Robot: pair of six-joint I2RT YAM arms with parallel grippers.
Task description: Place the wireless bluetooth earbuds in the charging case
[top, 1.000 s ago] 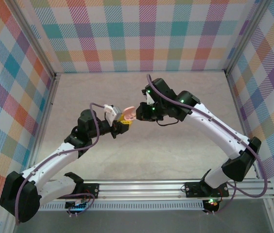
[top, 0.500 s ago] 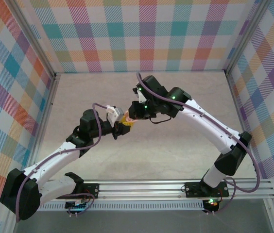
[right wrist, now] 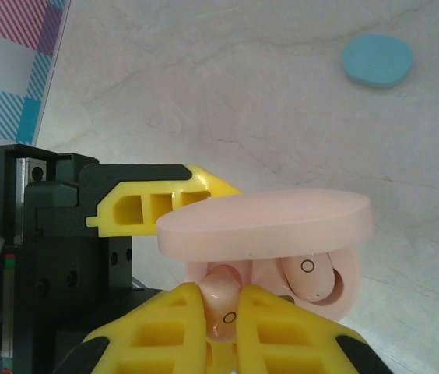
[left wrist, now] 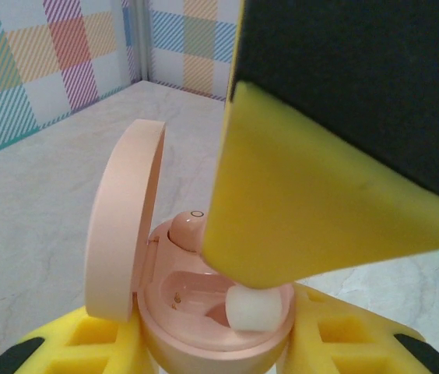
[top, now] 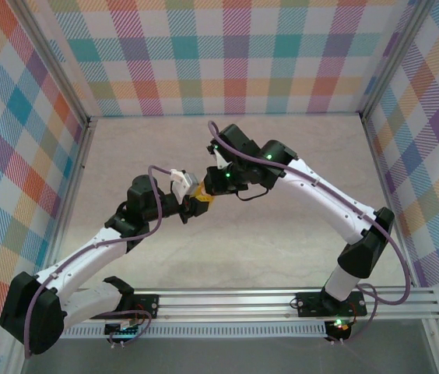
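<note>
The left gripper (top: 194, 204) holds the open pink charging case (right wrist: 266, 222), its yellow fingers closed narrow on the case body. The right gripper (right wrist: 221, 315) pinches a pink earbud (right wrist: 221, 300) between its fingertips, at the case's free socket. A second pink earbud (right wrist: 307, 274) sits in the case, just right of these fingertips. A blue case (right wrist: 377, 60) lies on the table, well apart.

Right pincer (top: 212, 187) moved left, pink earbud (right wrist: 221, 305) now over pink case (left wrist: 204, 343).
</note>
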